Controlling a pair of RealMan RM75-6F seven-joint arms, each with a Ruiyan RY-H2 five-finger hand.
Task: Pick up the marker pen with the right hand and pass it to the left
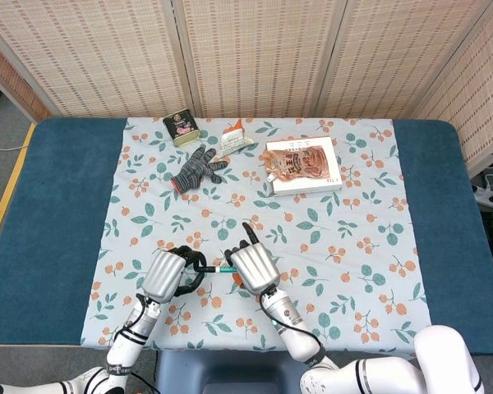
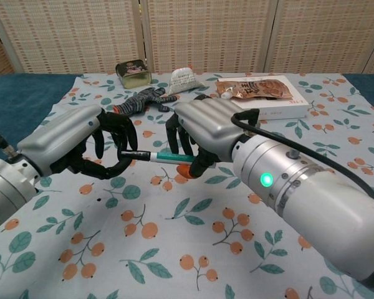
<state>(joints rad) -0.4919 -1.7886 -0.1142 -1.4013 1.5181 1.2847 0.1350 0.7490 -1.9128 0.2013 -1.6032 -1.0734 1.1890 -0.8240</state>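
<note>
The marker pen (image 2: 151,156) is gripped in the curled fingers of the right hand (image 2: 202,132) above the floral cloth (image 2: 193,249), its dark tip enclosed by the curled fingers of the left hand (image 2: 75,142) just beside.

— What colours did the cloth (image 1: 312,238) have?
— White, patterned with teal leaves and orange berries, over a dark teal tabletop (image 1: 57,205).
— And the marker pen (image 2: 159,156)?
— Teal barrel, black tip, white end. Up the cloth from it lay a grey-striped glove (image 1: 197,169) with an orange cuff.
</note>
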